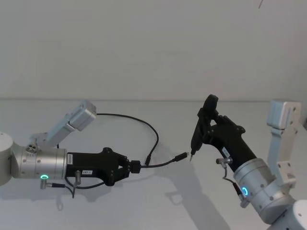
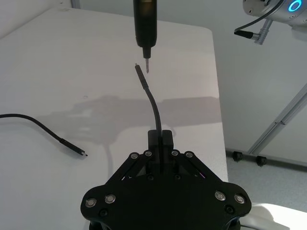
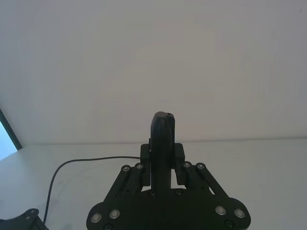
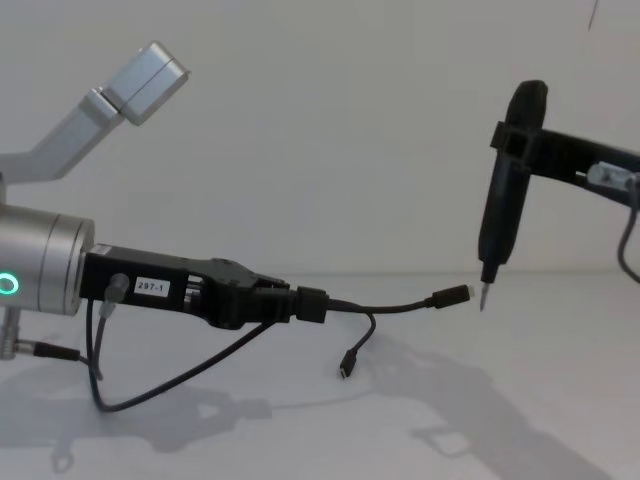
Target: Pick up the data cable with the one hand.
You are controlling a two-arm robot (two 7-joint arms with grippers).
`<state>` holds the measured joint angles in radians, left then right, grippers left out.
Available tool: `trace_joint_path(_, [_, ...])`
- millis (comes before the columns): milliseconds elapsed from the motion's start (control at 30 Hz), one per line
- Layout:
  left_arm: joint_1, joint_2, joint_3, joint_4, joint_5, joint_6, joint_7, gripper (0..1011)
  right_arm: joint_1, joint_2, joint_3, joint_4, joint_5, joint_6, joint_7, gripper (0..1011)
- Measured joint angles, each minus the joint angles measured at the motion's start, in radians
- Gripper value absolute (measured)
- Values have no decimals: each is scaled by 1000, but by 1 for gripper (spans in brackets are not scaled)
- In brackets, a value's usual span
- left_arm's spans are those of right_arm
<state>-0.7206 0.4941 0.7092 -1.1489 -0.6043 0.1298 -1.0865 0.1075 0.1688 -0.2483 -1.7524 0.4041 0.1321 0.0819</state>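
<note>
Left gripper: our left arm reaches in from the left, its fingers closed on the cord of the data cable near one plug; the white "297-1" label and the green ring light show on this arm.

Data cable: held near one plug, that end lifted. In the chest view one short end juts forward in the air, its plug level with the tool tip, while the other end lies with its plug on the tabletop.

Long cord: in the head view it loops back from the plug on the table in an arc over the tabletop towards our left forearm; whether that part rests on the surface or hangs clear, we cannot tell.

Right gripper: our right arm stands on the right, its fingers clamped on a slim black pen-shaped tool, held nearly upright, tip down.

Tool and plug: the metal tip sits just beside the raised plug; we cannot tell whether they touch.

Progress: we judge the pick-up essentially done, since the cord is gripped and one plug is off the tabletop.

Left to do: at most, we would raise the trailing cord clear.
</note>
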Motion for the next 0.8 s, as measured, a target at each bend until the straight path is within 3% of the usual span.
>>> trace_joint_path(433, [0, 1, 0, -1, -1, 1, -2, 40, 25, -28, -4, 49, -13, -40, 17, 279])
trace_joint_path(800, [0, 1, 0, -1, -1, 1, -3, 40, 31, -26, 1, 49, -33, -75, 40, 279])
